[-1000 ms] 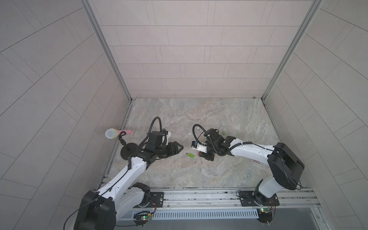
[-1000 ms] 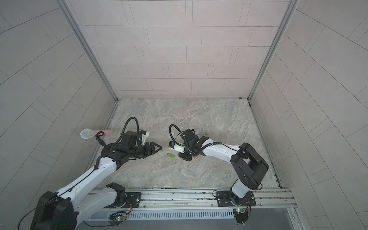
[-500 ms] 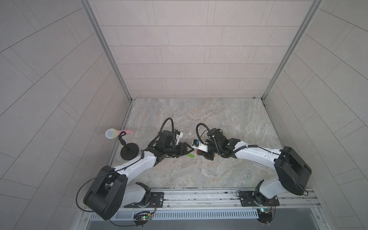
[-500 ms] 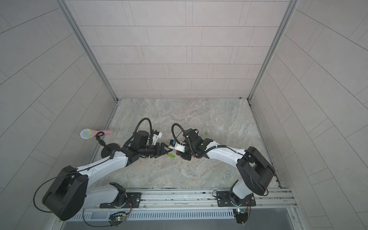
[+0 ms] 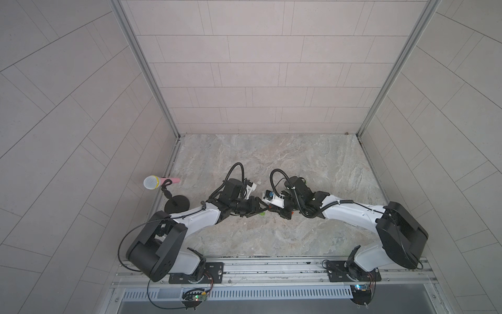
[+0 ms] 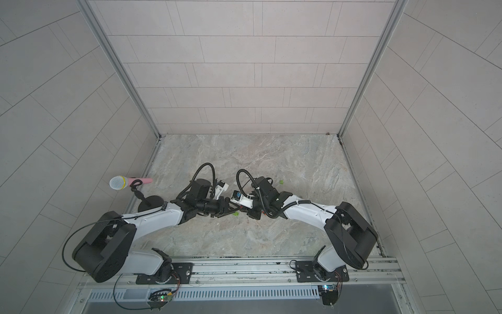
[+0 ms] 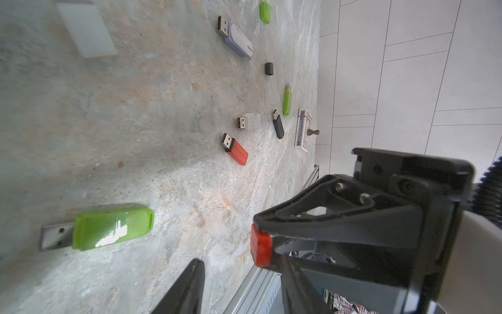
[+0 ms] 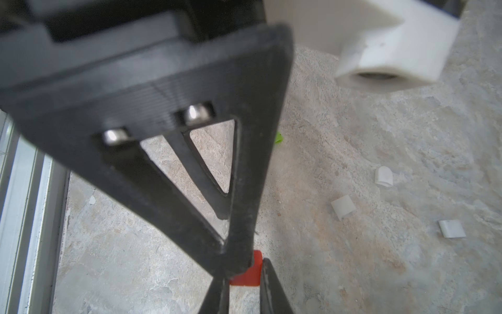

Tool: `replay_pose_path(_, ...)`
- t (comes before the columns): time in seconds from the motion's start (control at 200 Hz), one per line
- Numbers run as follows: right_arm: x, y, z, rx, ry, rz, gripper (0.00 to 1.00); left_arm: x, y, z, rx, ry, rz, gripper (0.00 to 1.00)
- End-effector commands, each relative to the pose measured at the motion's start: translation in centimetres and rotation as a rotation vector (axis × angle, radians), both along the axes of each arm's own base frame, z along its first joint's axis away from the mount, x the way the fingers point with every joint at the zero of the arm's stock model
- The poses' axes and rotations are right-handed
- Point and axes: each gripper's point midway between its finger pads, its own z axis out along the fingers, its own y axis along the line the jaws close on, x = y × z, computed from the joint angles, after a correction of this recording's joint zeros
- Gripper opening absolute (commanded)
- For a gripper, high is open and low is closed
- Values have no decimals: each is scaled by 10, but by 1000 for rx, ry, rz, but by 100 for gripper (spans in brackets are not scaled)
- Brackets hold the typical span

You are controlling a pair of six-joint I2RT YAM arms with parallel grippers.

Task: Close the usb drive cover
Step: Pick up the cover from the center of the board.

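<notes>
My right gripper (image 8: pixel 244 277) is shut on a small red cover (image 8: pixel 245 274), held just above the marble table; it also shows as red cover (image 7: pixel 260 244) in the left wrist view. My left gripper (image 7: pixel 240 261) stands open, tip to tip with the right one, and one of its fingers (image 8: pixel 244 217) touches the cover. A red usb drive (image 7: pixel 236 149) lies uncapped farther off. A green usb drive (image 7: pixel 111 228) lies uncapped close to the left gripper. In both top views the grippers meet at the table's middle: left gripper (image 5: pixel 264 210), right gripper (image 6: pixel 254 213).
Several more drives and loose caps lie on the table, among them a purple-white drive (image 7: pixel 239 39), a white drive (image 7: pixel 250 121) and white caps (image 8: pixel 342 206). A microphone on a stand (image 5: pixel 152 182) is at the left edge. A card box (image 7: pixel 303 127) lies by the wall.
My left arm has swung right until its gripper met the right gripper, and its jaws have narrowed. The right gripper has barely moved and keeps the red cover.
</notes>
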Motion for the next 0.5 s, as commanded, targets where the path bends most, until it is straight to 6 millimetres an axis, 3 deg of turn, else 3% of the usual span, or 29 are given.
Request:
replay_pose_path(0.0, 1, 4, 14, 45, -26, 13, 17, 5, -10, 17, -52, -36, -19, 51)
replay_pose_path(0.495, -2, 12, 25, 139, -35, 23, 17, 4, -18, 13, -76, 1, -42, 41)
